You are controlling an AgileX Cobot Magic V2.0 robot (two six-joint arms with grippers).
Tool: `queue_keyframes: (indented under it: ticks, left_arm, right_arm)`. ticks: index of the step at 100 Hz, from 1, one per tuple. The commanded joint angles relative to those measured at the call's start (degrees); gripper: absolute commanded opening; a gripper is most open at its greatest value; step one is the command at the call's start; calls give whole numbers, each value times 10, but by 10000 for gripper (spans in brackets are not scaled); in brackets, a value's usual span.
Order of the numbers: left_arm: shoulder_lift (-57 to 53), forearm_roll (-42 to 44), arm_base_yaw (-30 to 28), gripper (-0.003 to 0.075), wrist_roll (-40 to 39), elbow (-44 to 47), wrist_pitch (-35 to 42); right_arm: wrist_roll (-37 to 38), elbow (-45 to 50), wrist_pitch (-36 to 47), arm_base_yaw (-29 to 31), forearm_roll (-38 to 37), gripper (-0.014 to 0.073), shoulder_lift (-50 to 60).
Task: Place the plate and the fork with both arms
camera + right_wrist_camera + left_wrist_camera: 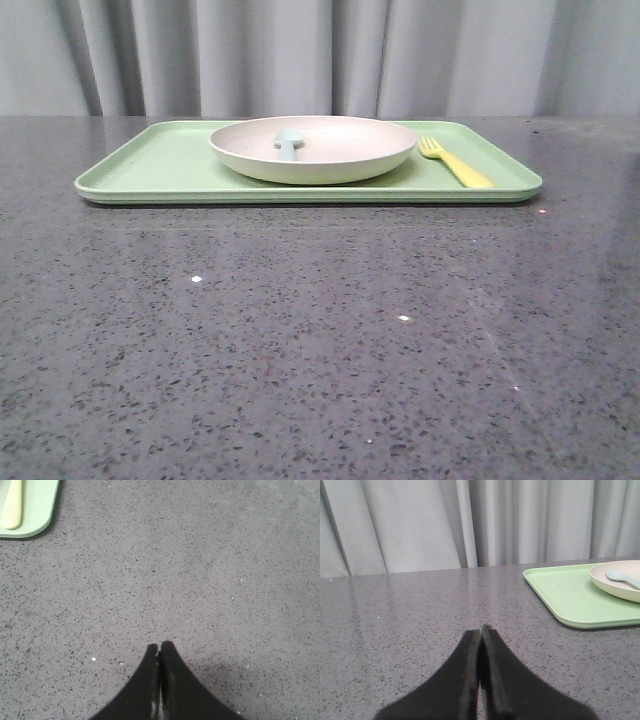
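The cream-white plate [312, 150] rests in the middle of a light-green tray [150, 165] at the far side of the table. A yellow fork [455, 162] lies on the tray to the right of the plate, tines pointing away. In the left wrist view the plate [620, 582] shows at the edge, on the tray [570, 595]. My left gripper [481, 630] is shut and empty over bare table, well left of the tray. My right gripper [160, 647] is shut and empty too, with the fork's handle [12, 507] far off in a corner of its view.
A pale blue spoon [288, 142] lies inside the plate, also seen as the spoon [622, 576] from the left wrist. Grey curtains [320, 55] hang behind the speckled grey table [320, 340]. Neither arm appears in the front view.
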State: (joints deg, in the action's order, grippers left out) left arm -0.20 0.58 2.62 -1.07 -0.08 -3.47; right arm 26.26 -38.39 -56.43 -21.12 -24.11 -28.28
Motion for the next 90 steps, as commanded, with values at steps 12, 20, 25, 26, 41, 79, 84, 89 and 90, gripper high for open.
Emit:
queue_keyframes:
  ticks: [12,20,25,26,41,79,84,89,90]
  left_arm:
    - [-18,-6,-1,-20,-1,7,50]
    - [-18,-6,-1,-20,-1,7,50]
    - [-18,-6,-1,-20,-1,7,50]
    - [-18,-6,-1,-20,-1,7,50]
    - [-18,-6,-1,-20,-1,7,50]
    - [-18,-6,-1,-20,-1,7,50]
    - [-18,-6,-1,-20,-1,7,50]
    - [-18,-6,-1,-20,-1,7,50]
    - [-18,-6,-1,-20,-1,7,50]
  right_arm:
    - [0,-13,27,3,-25,-120,0]
    - [0,-13,27,3,-25,-120,0]
    - [0,-13,27,3,-25,-120,0]
    - [0,-13,27,3,-25,-120,0]
    - [-1,-13,29,3,-26,-120,0]
    - [-176,19,209,97,66,-120,88]
    - [-199,36,228,113,91,-120,107]
    - [-220,58,245,126,114,-120,126]
    - [-223,64,251,129,120,-120,132]
